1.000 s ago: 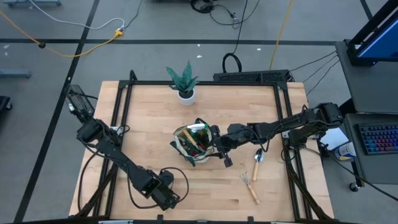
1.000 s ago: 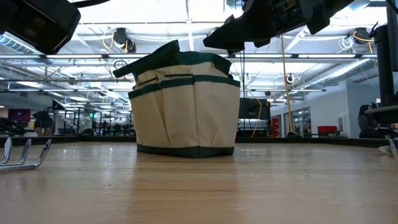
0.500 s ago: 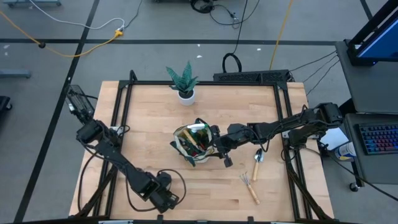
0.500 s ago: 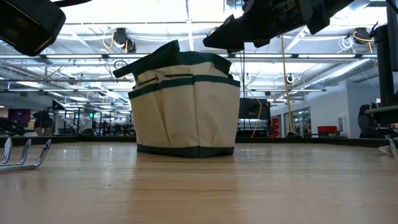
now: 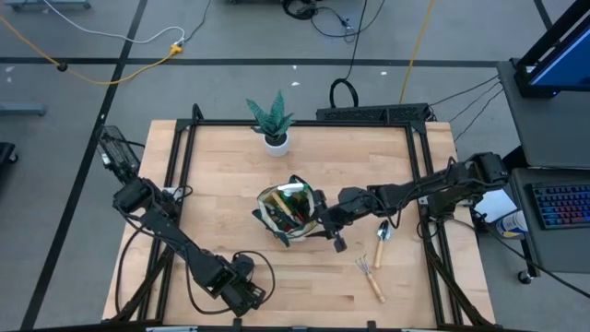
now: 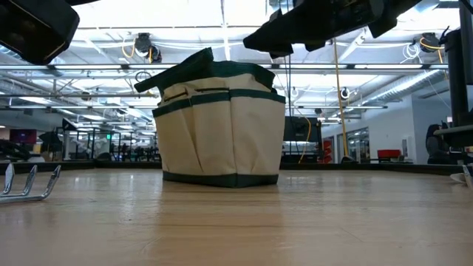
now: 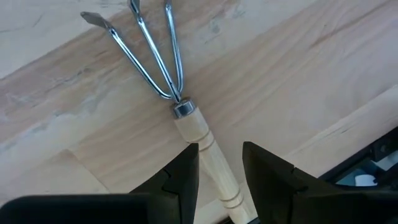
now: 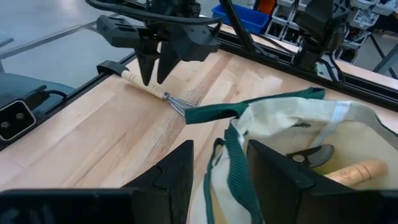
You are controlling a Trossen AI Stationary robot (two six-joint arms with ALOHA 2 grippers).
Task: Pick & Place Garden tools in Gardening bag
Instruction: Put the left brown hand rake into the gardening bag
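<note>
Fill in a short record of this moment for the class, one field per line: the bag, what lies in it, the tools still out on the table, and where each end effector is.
bag: beige bag with green trim, upright mid-table
in bag: shears and a wooden handle visible
tools on table: hand rake near the front edge; trowel and second rake to the bag's right
left end effector: open, fingers either side of the hand rake's handle
right end effector: open, at the bag's rim, a green strap between its fingers
plant: at the table's back

Bright even overhead light, ceiling-lamp glare in low view, soft shadows, foreground tabletop [image 6: 236, 236] blurred
</note>
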